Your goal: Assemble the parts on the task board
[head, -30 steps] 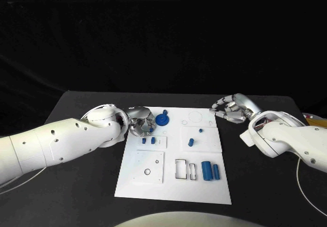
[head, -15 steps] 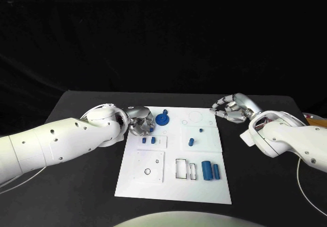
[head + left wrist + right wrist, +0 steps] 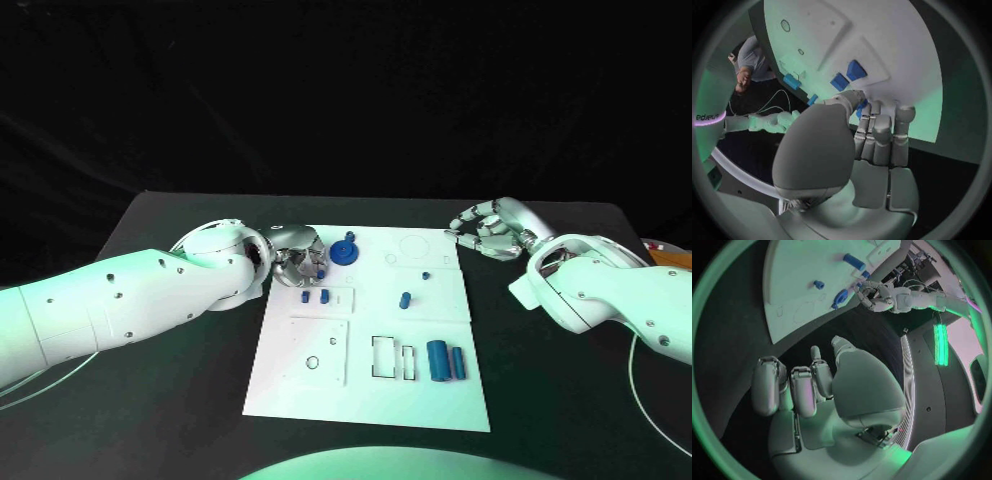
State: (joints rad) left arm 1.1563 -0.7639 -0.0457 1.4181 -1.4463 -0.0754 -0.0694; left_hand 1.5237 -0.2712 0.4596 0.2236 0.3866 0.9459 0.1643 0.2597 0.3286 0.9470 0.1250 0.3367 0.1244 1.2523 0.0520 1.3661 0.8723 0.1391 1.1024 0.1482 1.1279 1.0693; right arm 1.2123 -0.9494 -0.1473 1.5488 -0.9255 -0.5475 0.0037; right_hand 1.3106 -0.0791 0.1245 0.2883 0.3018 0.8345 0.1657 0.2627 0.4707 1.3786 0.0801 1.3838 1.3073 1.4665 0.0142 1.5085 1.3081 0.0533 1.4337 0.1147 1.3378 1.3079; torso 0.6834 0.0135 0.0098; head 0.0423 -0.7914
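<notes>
Task board (image 3: pixel 317 400), a white plate, lies in the middle of the black table (image 3: pixel 173 400) between the 2 arms. Its blue parts sit in groups. A round, gear-like blue part (image 3: pixel 345 251) stands at the board's far end, just beside the left hand (image 3: pixel 299 261), on the side toward the board's middle. 2 small blue blocks (image 3: pixel 316 296) lie just nearer the robot than that hand. A short blue peg (image 3: pixel 405 298) and a tiny blue part (image 3: pixel 426 275) lie mid-board, between the 2 hands and nearer the right one. 2 blue cylinders (image 3: pixel 447 360) lie side by side at the board's near right, beside a rectangular cut-out (image 3: pixel 392 357), well apart from both hands.

The left hand is at the board's far left corner, over its edge. In the left wrist view its fingers (image 3: pixel 879 132) are curled together with their tips down at the white surface, and a bit of blue (image 3: pixel 861 106) shows at the thumb tip; whether the hand is grasping that piece or only touching it cannot be told.

The right hand (image 3: pixel 488 230) is off the board's far right corner, over bare table. In the right wrist view its fingers (image 3: pixel 795 387) are curled inward with nothing in them, so it is clenched and empty.
</notes>
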